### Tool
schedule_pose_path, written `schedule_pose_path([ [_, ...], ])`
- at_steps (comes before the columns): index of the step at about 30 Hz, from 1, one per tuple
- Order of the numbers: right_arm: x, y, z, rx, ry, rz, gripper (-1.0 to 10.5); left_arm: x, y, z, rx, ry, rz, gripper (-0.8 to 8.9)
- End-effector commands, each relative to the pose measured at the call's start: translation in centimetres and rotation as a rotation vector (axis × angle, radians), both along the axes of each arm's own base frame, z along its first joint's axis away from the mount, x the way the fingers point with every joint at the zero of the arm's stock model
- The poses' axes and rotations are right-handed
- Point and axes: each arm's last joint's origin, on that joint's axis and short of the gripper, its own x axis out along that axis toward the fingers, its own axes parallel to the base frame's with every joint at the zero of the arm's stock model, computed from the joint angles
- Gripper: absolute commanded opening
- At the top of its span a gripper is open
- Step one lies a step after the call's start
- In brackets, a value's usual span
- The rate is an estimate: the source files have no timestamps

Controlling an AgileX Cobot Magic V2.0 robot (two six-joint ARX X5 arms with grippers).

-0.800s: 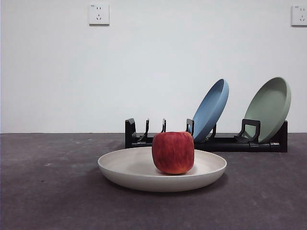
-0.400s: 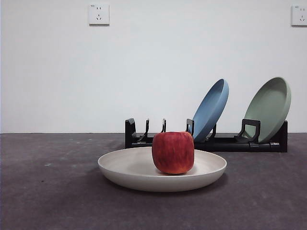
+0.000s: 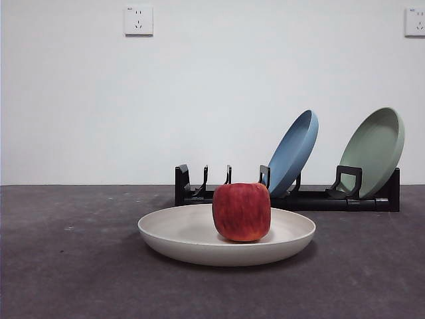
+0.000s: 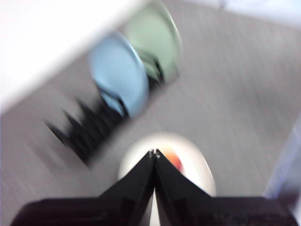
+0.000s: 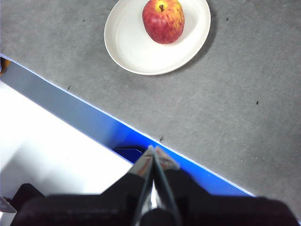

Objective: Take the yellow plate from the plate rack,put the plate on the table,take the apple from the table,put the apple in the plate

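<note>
The cream yellow plate (image 3: 192,239) lies flat on the dark grey table (image 3: 73,266). The red apple (image 3: 242,211) sits upright in it, right of its middle. Behind them stands the black plate rack (image 3: 199,189), its left slots empty. The plate (image 5: 136,47) and the apple (image 5: 163,20) also show in the right wrist view. In the blurred left wrist view the plate (image 4: 197,165) and the rack (image 4: 89,129) lie well below my left gripper (image 4: 154,153), which is shut and empty. My right gripper (image 5: 152,149) is shut and empty, over the table's edge, away from the plate.
A blue plate (image 3: 292,151) and a sage-green plate (image 3: 375,149) lean in the rack's right slots. A blue and white edge (image 5: 84,117) runs along the table under my right gripper. Two wall sockets (image 3: 138,20) sit on the white wall.
The front view has shifted a few pixels; the plate, apple and rack stay put. No arm shows in it.
</note>
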Motion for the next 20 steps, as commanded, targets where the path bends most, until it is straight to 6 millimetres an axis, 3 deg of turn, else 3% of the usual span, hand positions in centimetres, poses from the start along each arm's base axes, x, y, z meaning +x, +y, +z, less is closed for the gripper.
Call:
schedule_pose_path([
  [1, 0.0, 0.0, 0.0, 0.004, -0.002, -0.004, 0.0, 1.0, 2.4, 1.5, -0.096, -0.113, 0.032, -0.03],
  [5, 0.0, 0.0, 0.0, 0.004, -0.002, -0.004, 0.0, 1.4, 6.2, 2.4, -0.215, -0.224, 0.114, -0.03],
  [10, 0.0, 0.0, 0.0, 0.004, -0.002, -0.004, 0.0, 0.6, 9.4, 0.3, -0.255, -0.346, 0.261, -0.03],
  [14, 0.0, 0.0, 0.0, 0.004, -0.002, -0.004, 0.0, -0.2, 10.8, -3.9, -0.263, -0.425, 0.358, -0.03],
  [20, 0.0, 0.0, 0.0, 0.004, -0.002, -0.004, 0.0, -0.8, 12.0, -12.1, -0.278, -0.485, 0.449, -0.03],
])
